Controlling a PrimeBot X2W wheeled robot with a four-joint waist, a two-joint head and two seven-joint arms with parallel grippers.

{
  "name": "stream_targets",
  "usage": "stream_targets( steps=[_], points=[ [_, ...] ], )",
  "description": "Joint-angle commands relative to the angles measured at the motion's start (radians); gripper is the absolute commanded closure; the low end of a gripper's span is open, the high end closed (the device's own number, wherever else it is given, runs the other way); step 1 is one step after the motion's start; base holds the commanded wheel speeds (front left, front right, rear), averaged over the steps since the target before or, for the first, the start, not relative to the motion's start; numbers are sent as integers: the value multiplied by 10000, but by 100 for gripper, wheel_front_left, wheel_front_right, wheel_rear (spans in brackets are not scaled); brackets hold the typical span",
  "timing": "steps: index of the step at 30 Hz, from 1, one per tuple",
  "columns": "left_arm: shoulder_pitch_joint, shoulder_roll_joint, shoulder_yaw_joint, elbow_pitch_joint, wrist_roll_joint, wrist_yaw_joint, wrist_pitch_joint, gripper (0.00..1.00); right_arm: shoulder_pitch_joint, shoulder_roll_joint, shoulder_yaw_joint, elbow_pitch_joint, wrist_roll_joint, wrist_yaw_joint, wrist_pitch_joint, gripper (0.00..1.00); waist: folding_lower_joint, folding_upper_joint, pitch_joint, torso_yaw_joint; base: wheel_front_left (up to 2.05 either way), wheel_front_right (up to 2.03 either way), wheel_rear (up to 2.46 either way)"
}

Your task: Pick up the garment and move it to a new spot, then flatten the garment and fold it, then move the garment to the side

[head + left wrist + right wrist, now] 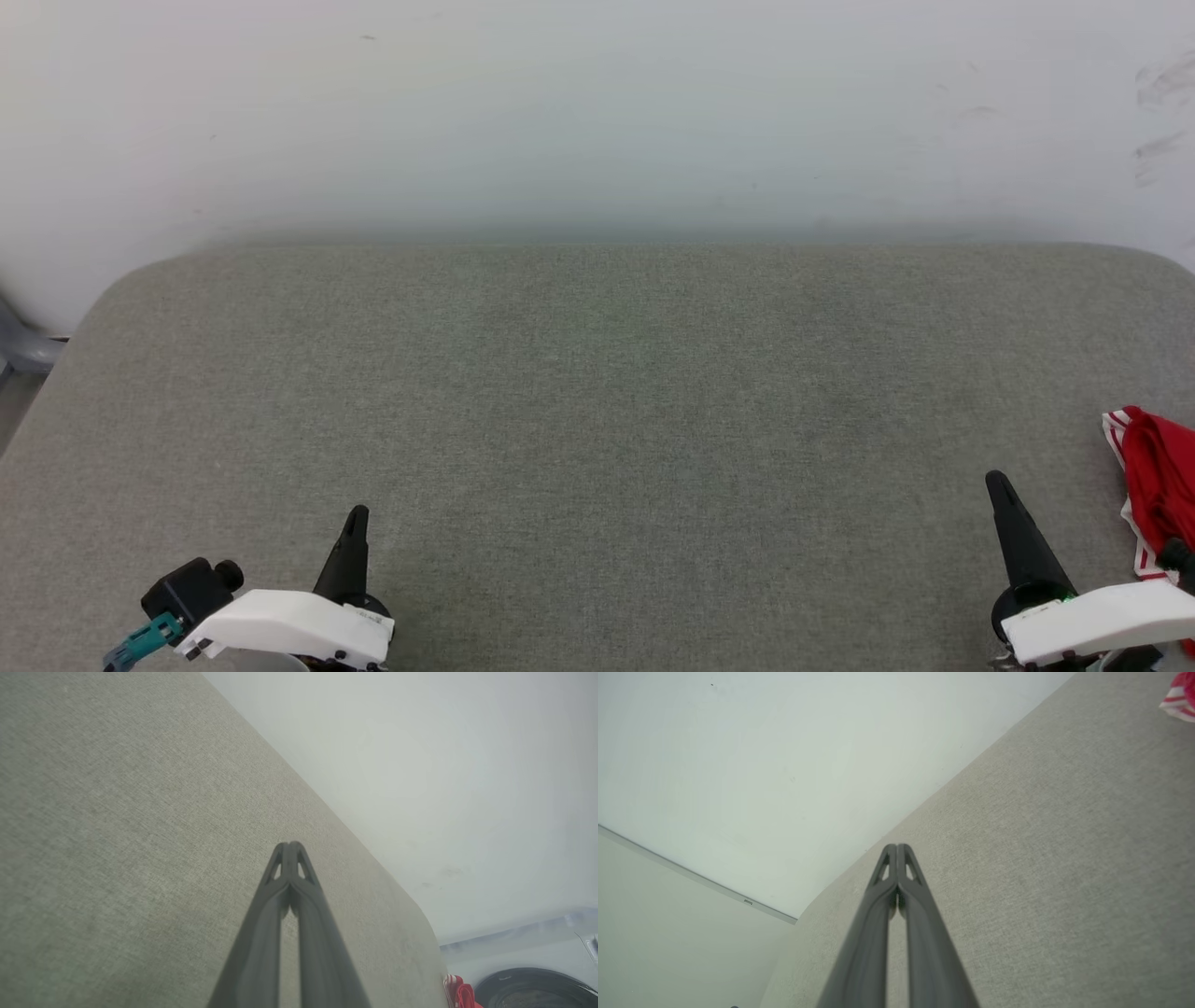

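Note:
The garment (1158, 490) is a bunched red cloth with red-and-white striped trim at the table's right edge, mostly cut off by the head view's border. A corner of the garment (1178, 697) shows at the top right of the right wrist view, and a bit of the garment (460, 994) at the bottom right of the left wrist view. My right gripper (997, 481) is shut and empty, a short way left of the cloth. My left gripper (358, 515) is shut and empty at the lower left, far from it. Both sets of fingertips touch in the wrist views: left gripper (289, 845), right gripper (896, 847).
A grey fabric-covered table (597, 392) with rounded far corners stands against a pale wall (597, 112). A dark round machine drum (532, 989) sits past the table's right end. A grey object (19, 345) is at the far left.

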Motion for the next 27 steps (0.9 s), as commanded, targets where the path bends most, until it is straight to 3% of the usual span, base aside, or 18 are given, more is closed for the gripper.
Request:
stream_targets(
  steps=[1,27],
  points=[
    [-267,-21,122,-131,-242,-60,62,100,-291,6,-21,-38,281,0,17,100,-1,-1,4,-2,0,0,0],
    [-555,-265,768,-120,-2857,-418,804,100,-861,62,-76,670,3090,-1,235,100,-1,-1,104,-51,0,0,0]
  ],
)
